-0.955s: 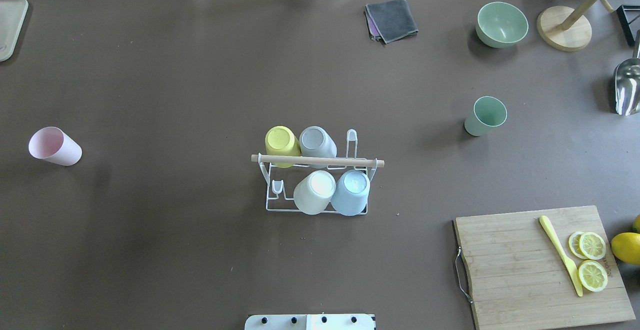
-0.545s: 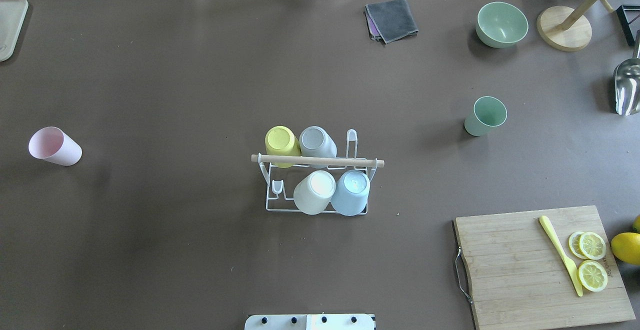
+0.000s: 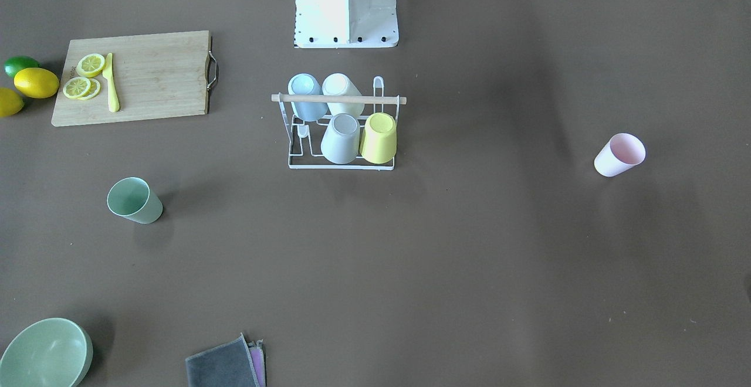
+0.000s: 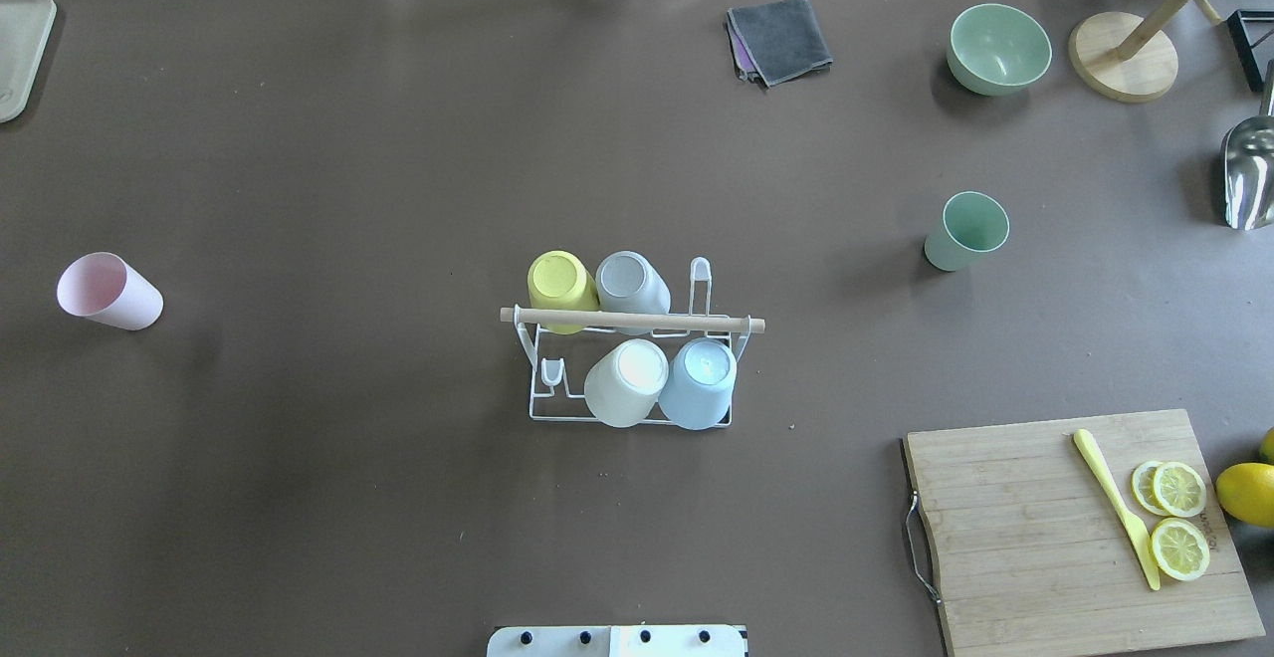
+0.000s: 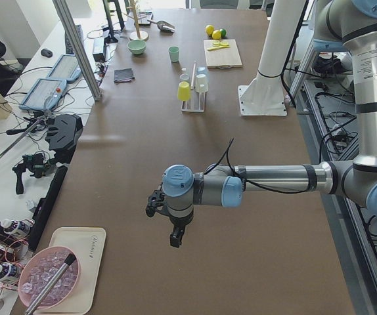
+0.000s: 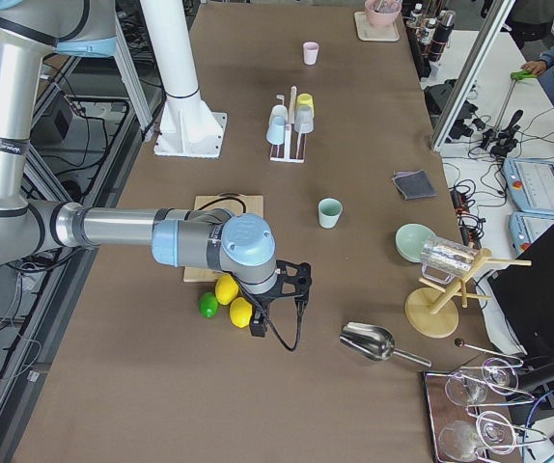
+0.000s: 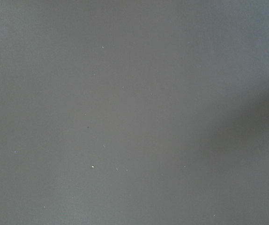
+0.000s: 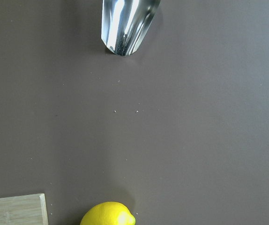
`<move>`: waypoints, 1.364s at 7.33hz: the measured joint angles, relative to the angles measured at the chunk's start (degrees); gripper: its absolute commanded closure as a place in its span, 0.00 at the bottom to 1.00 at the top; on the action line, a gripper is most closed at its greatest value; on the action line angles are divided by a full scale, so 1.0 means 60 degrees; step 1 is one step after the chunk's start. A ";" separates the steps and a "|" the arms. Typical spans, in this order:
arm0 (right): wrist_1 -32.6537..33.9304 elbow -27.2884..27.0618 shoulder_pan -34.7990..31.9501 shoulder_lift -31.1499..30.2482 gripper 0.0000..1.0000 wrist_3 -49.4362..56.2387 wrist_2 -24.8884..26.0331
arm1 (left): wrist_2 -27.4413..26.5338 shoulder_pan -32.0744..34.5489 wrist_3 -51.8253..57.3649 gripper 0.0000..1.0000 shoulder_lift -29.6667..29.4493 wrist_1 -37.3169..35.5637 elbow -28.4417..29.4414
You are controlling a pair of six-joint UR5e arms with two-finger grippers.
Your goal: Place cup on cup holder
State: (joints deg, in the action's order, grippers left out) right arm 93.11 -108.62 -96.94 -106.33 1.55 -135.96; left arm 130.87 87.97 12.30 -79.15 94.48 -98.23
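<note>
The cup holder (image 4: 632,320), a white wire rack with a wooden rod, stands mid-table and also shows in the front view (image 3: 338,99). It holds a yellow, a grey, a white and a blue cup upside down. A pink cup (image 4: 107,291) stands far to its left and a green cup (image 4: 965,231) to its right, both upright and loose. My left gripper (image 5: 175,239) hangs over bare table at the left end. My right gripper (image 6: 258,328) hangs near the lemons at the right end. I cannot tell whether either is open or shut.
A cutting board (image 4: 1080,528) with lemon slices and a yellow knife lies front right, with lemons (image 4: 1246,493) beside it. A green bowl (image 4: 998,48), a grey cloth (image 4: 779,38), a wooden stand (image 4: 1123,55) and a metal scoop (image 8: 125,23) sit at the back right.
</note>
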 measured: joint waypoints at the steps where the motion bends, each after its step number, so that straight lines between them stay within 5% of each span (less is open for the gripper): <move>1: -0.0004 -0.0002 0.0000 -0.0002 0.00 0.0003 -0.0049 | 0.0000 -0.0005 0.0000 0.02 -0.0019 0.0000 -0.0002; 10: -0.0001 -0.0563 0.0723 0.0268 0.00 -0.0117 -0.0034 | 0.0000 -0.0012 0.0000 0.02 -0.0012 0.0000 -0.0026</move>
State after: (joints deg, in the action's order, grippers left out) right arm 93.11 -112.00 -92.61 -104.73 0.85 -136.16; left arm 130.87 87.89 12.31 -79.23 94.48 -98.39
